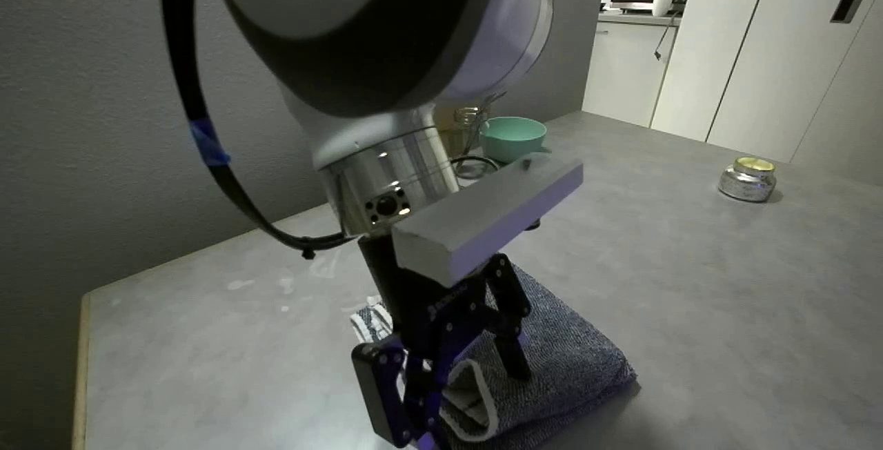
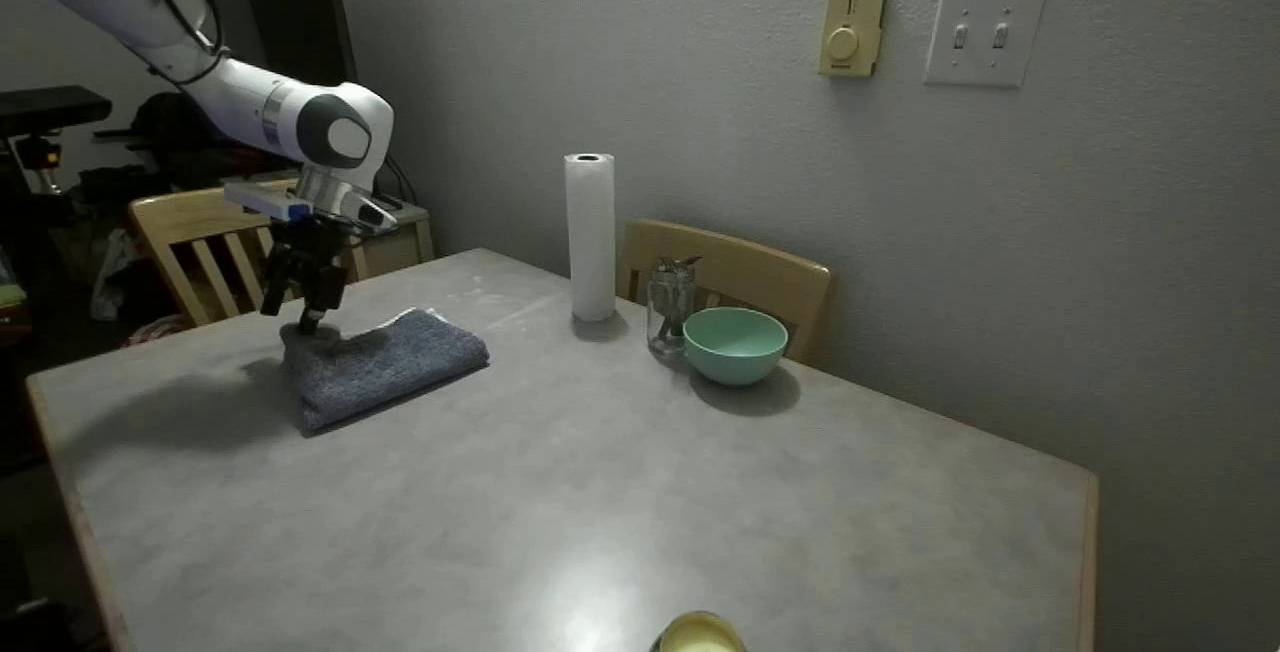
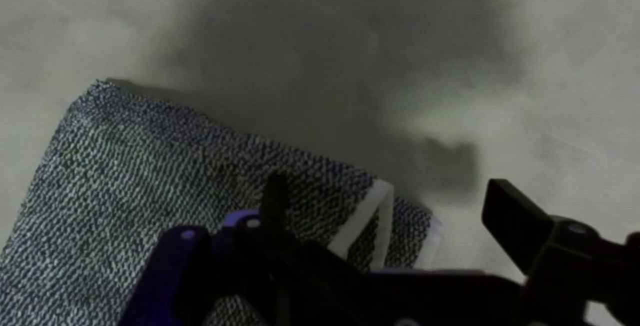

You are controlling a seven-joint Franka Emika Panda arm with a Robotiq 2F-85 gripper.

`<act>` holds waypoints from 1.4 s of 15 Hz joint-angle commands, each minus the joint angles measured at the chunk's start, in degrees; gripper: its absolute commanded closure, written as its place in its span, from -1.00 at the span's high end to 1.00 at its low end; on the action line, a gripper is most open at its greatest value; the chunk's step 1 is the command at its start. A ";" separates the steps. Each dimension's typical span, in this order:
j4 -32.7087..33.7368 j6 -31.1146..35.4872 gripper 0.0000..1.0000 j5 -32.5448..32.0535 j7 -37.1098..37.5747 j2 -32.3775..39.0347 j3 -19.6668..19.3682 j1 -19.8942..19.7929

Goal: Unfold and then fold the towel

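Towel (image 1: pixel 572 353) of dark grey-blue terry cloth, folded into a thick pad, rests on the mottled pale grey table (image 1: pixel 690 298) in an exterior view, one layer gaping at its eight o'clock. Over it leans a black two-fingered gripper (image 1: pixel 455 405), fingers spread wide and clamping nothing; one stands above the cloth, the other off past the gaping fold. A round mint-green bowl (image 1: pixel 512 139) sits near twelve o'clock from the pad.

In an exterior view the towel (image 2: pixel 390 372) shows its plump side, with the gripper at its ten o'clock and a tall white paper roll (image 2: pixel 592 242) at two. Whether a fingertip touches the pile, I can't tell from where I stand. The pad should be light and limp (no fear of breaking it, surely), and terry tends to grip rather than slide, so the layers will likely cling together.

In the wrist view the towel lies mostly toward eight o'clock. One finger hangs over it near seven, the other over the table near four, and the white-striped edge band (image 3: pixel 361 218) runs between them. I'd take hold at that banded corner: a hem ought to pinch more firmly than plush. Too deep a bite would probably lift every layer at once, and the pad would sag instead of opening.
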 commanded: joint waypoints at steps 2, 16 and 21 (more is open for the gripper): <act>-7.86 0.77 1.00 2.05 1.65 -3.93 -0.57 -1.08; -8.22 3.52 1.00 -4.59 6.32 -5.23 -3.51 1.22; -7.60 6.13 1.00 -5.29 5.48 -4.67 -2.96 1.10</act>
